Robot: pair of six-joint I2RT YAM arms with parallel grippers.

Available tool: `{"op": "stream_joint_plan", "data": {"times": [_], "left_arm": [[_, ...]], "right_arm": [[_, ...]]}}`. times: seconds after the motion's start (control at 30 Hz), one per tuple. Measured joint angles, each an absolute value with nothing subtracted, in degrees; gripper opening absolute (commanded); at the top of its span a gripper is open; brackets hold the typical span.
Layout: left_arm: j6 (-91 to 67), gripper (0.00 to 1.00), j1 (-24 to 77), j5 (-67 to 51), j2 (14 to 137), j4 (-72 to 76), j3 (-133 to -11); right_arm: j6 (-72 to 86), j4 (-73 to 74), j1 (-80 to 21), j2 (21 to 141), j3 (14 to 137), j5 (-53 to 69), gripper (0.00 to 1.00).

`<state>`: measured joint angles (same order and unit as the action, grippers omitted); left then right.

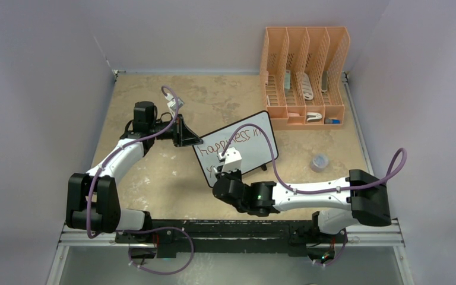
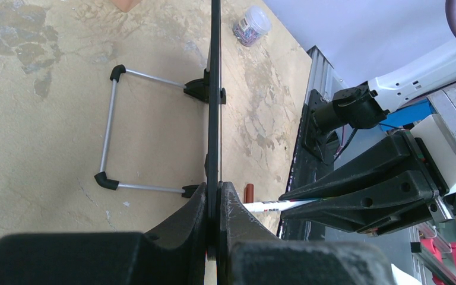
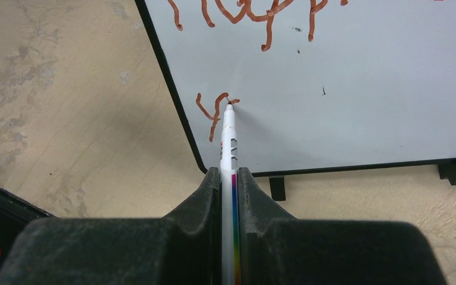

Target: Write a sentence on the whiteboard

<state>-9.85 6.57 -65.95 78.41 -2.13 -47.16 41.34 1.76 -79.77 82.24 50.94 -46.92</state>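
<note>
The whiteboard (image 1: pixel 260 139) stands tilted mid-table on its black feet. My left gripper (image 1: pixel 191 142) is shut on its left edge; the left wrist view shows the board edge-on (image 2: pixel 214 89) between the closed fingers of the left gripper (image 2: pixel 215 193). My right gripper (image 1: pixel 228 161) is shut on a white marker (image 3: pixel 230 133) with a rainbow stripe. The marker's tip touches the board (image 3: pixel 344 107) low on the left. The sentence (image 1: pixel 233 142) shows a top line in red-brown, and below it a "y" and a short stroke (image 3: pixel 215 110).
An orange file organizer (image 1: pixel 304 77) stands at the back right. A small round container (image 1: pixel 319 162) lies right of the board. The board's wire stand (image 2: pixel 110 136) rests on the table behind it. A red-brown cap (image 2: pixel 249 193) lies near the marker.
</note>
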Motion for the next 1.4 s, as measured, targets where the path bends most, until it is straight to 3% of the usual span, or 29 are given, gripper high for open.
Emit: {"op": "stream_joint_plan", "data": {"times": [1.4], "left_arm": [[-9.85, 0.0, 6.57, -65.95, 78.41, -2.24, -47.16]], "right_arm": [[46.83, 9.87, -79.88, 82.32, 51.48, -50.06, 0.0]]}}
